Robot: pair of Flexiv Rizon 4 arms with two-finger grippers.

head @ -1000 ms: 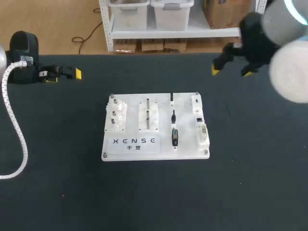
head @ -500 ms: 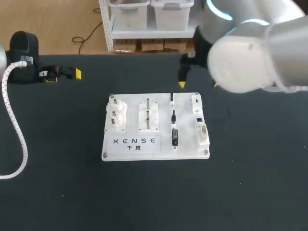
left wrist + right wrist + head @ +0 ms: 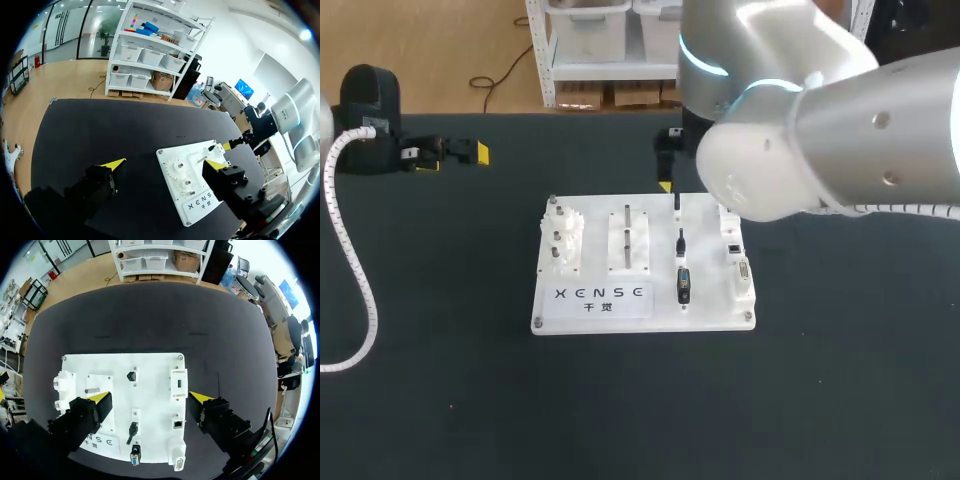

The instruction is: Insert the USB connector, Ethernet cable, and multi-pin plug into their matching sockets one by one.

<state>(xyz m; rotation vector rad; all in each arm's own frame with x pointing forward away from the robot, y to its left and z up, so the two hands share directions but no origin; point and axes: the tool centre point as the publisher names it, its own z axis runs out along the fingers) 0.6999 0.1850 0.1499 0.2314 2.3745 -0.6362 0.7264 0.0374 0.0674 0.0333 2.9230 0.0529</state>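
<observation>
Likely USB connector (image 3: 132,376) lies just ahead of spread right pincer (image 3: 150,397).

One white board (image 3: 155,365) holds three plugs (image 3: 133,430) in one column and three sockets (image 3: 179,385) in another.

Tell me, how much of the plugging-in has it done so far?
Nothing looks done: the USB connector, Ethernet cable and multi-pin plug sit in their holders, and the sockets look empty. In hand: the right claw hovers open over the board, holding nothing. All three insertions remain.
</observation>
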